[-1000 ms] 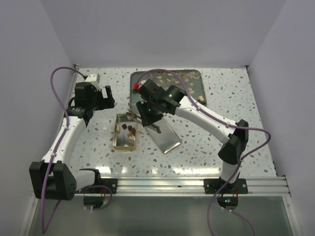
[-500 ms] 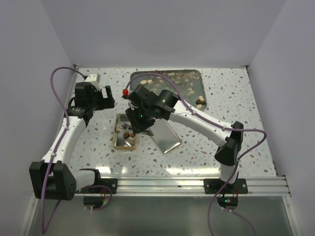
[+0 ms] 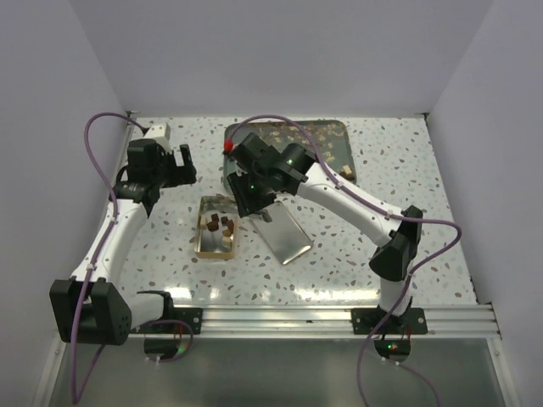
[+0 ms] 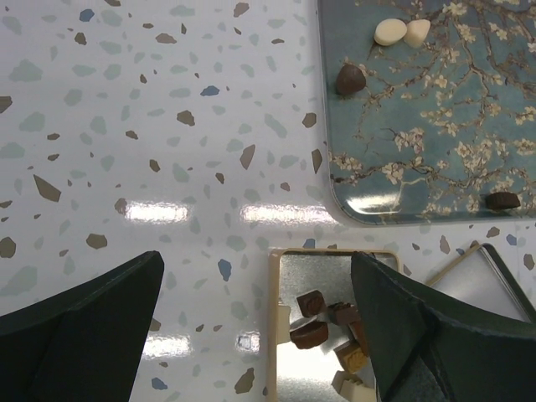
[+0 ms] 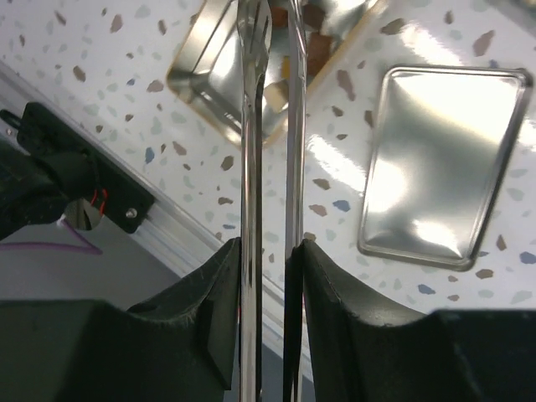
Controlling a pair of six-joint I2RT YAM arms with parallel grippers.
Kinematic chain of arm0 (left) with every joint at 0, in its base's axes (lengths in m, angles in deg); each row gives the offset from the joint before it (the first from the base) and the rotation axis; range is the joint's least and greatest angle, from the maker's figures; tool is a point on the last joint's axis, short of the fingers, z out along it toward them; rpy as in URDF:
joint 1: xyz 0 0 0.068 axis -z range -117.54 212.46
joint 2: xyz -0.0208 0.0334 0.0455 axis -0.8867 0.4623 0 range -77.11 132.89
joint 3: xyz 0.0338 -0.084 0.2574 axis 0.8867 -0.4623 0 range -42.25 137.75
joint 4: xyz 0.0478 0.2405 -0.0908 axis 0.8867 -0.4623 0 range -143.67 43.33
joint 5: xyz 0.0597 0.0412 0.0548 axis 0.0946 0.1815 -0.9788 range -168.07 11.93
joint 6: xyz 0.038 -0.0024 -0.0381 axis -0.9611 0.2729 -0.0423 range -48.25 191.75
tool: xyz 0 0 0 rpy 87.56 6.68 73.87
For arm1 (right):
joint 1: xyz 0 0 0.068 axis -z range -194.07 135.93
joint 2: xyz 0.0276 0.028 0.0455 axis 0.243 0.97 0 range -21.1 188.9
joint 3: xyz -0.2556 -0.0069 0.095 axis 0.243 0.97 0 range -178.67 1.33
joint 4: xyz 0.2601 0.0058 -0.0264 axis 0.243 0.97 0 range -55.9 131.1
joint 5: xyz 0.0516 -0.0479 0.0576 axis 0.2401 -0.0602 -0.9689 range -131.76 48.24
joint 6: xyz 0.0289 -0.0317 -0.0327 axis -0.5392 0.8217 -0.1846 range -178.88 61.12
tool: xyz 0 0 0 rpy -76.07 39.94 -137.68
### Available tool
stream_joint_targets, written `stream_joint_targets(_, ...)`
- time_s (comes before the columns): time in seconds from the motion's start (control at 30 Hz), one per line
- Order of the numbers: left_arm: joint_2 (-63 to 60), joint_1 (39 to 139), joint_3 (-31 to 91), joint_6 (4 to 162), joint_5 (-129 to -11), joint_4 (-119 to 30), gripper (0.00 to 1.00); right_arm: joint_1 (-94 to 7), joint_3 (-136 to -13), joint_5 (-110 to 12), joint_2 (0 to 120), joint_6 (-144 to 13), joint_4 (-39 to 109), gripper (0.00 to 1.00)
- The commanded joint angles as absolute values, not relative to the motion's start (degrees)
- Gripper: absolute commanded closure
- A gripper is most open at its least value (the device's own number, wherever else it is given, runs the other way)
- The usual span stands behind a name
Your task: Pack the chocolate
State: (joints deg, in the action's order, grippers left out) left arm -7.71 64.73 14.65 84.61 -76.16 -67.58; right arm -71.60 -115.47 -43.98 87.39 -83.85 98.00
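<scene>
**Bottom of the overhead view:** a metal rail (image 3: 297, 318) ran along the near edge of the speckled white counter (image 3: 339, 263).

**Centre:** a silver lid (image 3: 287, 237) lay flat on the counter, just right of an open gold tin (image 3: 212, 248). The tin held several pieces of chocolate (image 4: 311, 322), dark brown and tan, gathered in its upper half as the overhead view showed it.

**Over the tin's upper right corner:** the right claw (image 5: 270, 251) hung clamped on a pair of metal tongs (image 5: 249, 151). The blades stood slightly apart with their tips above the tin. Whether a piece sat between them could not be told.

**Upper left of the tin:** the left claw (image 4: 257, 255) hovered apart from the tin, its fingers spread wide with nothing between them.

**Top centre:** a teal blossom-print tray (image 4: 419, 126) carried more chocolate, lying loose. In the left wrist view, two cream pieces and a dark one lay near its left edge. Another dark piece lay by its lower edge.
</scene>
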Motion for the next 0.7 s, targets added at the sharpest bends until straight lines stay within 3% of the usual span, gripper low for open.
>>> stream_joint_targets(0.0, -7.77, 64.31, 17.42, 84.41, -76.75, -66.53, 0.0, -66.37, -118.03, -42.11, 85.25, -82.26, 98.79, 0.64)
stream_joint_targets(0.2, -7.42, 64.31, 17.07, 84.58, -76.22, -66.27, 0.0, -58.55, -116.79, -42.37, 87.0, -80.59, 93.97, 0.64)
stream_joint_targets(0.67, -7.51, 64.31, 16.81, 83.79, -77.63, -66.71, 0.0, -54.32, -126.29, -45.71, 102.82, -80.59, 88.86, 0.62)
